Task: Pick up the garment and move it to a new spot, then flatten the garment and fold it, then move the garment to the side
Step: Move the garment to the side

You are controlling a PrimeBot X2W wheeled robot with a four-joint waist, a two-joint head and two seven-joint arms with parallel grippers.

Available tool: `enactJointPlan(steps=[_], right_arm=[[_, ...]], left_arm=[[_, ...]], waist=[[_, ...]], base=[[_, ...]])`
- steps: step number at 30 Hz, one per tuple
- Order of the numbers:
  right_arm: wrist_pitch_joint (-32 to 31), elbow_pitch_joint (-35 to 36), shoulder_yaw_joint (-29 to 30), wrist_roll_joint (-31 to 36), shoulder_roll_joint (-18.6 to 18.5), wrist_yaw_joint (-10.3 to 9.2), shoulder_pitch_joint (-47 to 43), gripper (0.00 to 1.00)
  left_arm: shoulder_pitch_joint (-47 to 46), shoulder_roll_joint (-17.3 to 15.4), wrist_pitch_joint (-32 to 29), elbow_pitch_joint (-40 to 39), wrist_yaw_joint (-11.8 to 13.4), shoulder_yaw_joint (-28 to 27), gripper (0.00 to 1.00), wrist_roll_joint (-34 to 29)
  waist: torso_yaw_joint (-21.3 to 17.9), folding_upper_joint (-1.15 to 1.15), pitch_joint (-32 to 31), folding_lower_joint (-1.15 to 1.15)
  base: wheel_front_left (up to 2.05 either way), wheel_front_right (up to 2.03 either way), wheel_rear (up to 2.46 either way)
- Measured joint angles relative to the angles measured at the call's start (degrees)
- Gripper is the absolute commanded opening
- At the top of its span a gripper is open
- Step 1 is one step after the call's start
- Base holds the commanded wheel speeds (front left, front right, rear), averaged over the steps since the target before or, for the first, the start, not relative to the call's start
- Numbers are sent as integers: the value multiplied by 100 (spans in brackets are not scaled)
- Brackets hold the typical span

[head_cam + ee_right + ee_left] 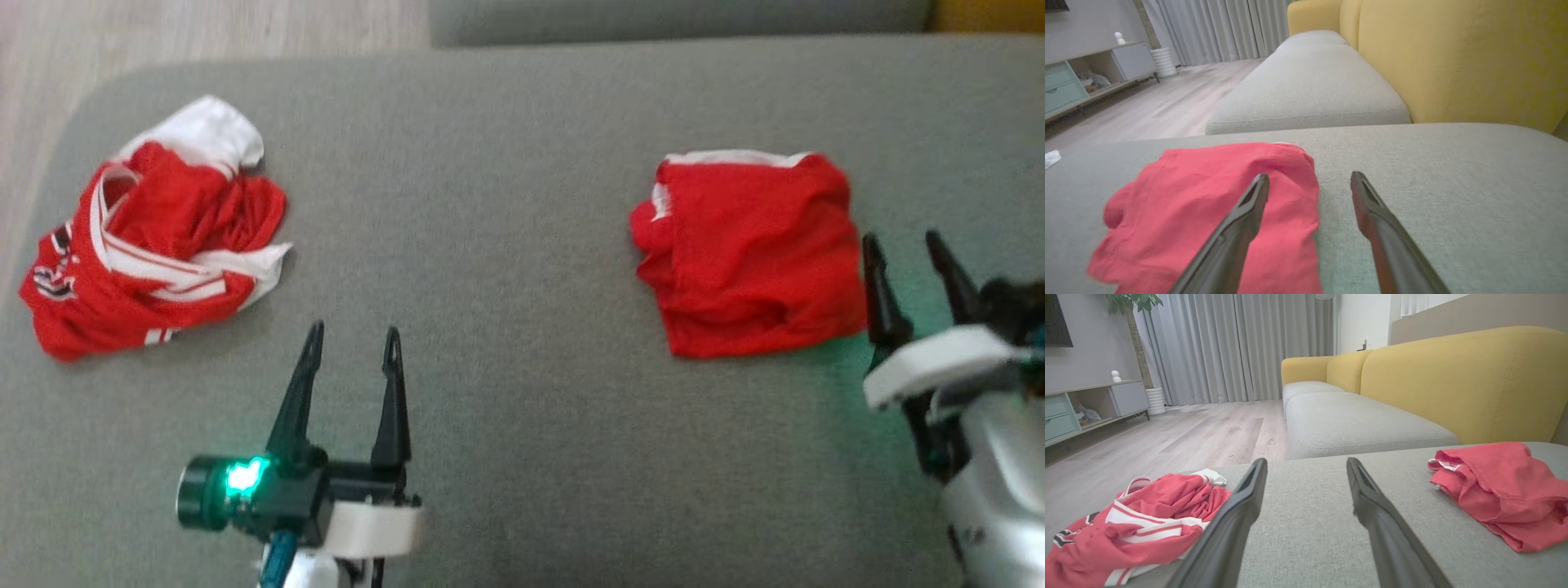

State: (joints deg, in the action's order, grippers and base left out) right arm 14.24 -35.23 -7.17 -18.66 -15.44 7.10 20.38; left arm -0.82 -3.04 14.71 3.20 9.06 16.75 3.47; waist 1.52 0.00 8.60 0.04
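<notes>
The crumpled garment (155,237), red with white stripes, lies in a heap on the grey cushion (522,163), to the left of the left gripper (353,331) and a little ahead of its fingertips. They are near, but they do not touch. The heap has no clean long axis. It stretches on a slant, with the red end nearer and farther left of the left gripper, and the white end farther ahead. I judge that this is the piece to pick up now, and the left arm is clearly the closer one.

The left gripper hovers low over bare cushion. Its two fingers are spread wide with nothing between them, and they point straight ahead, past the heap and not at it. To reach the heap, the arm probably needs to swing to its left and turn the fingers toward the cloth.

Well to the right of the left gripper rests a folded red garment (751,253), a flat and almost square packet that seems already finished. Farther right, just beside that packet's right edge, the right gripper (903,238) also stands wide and empty, its left finger over the cloth edge in the right wrist view.
</notes>
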Motion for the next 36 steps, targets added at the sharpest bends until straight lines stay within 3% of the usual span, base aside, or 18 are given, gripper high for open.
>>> enactJointPlan(steps=[5,8,9,10,11,12,16,25,31,36], right_arm=[[-432,-797,-408,-460,-342,0,676,100],[-713,-1083,-760,-909,-355,0,850,100],[-777,-1116,-888,-1087,-352,1,893,91],[-772,-1105,-976,-1282,-356,0,961,55],[-770,-1087,-1039,-1475,-382,0,1044,9],[-770,-1079,-1121,-1642,-410,1,1148,0],[-771,-978,-1543,-2043,-684,1,1495,0],[-831,-1344,-1846,-1953,-1982,1,2165,0],[-759,-1584,-1791,-1723,-2515,1,2487,0],[-578,-1780,-1567,-1360,-2676,1,2909,1]], left_arm=[[-155,3,0,-27,46,76,100,16],[-203,3,0,-26,59,169,100,18],[-246,5,0,-24,60,179,100,19],[-291,7,0,-24,90,179,100,19],[-336,7,0,-25,111,177,100,19],[-379,5,0,-29,113,171,100,19],[-487,7,0,-60,151,146,100,18],[-869,7,0,-190,-8,130,100,-70],[-1176,5,0,-226,-99,114,100,-154],[-1452,1,1,-204,-160,101,100,-200]], waist=[[177,0,500,-1],[271,0,720,-2],[293,0,779,-2],[307,0,830,-2],[313,0,872,-3],[307,0,910,-3],[160,0,1035,-4],[-341,0,1591,-3],[-613,0,2016,-3],[-884,0,2353,-2]], base=[[0,0,0],[0,0,0],[0,0,0],[0,0,0],[0,0,0],[0,0,0],[0,0,0],[0,0,0],[0,0,0],[0,0,0]])
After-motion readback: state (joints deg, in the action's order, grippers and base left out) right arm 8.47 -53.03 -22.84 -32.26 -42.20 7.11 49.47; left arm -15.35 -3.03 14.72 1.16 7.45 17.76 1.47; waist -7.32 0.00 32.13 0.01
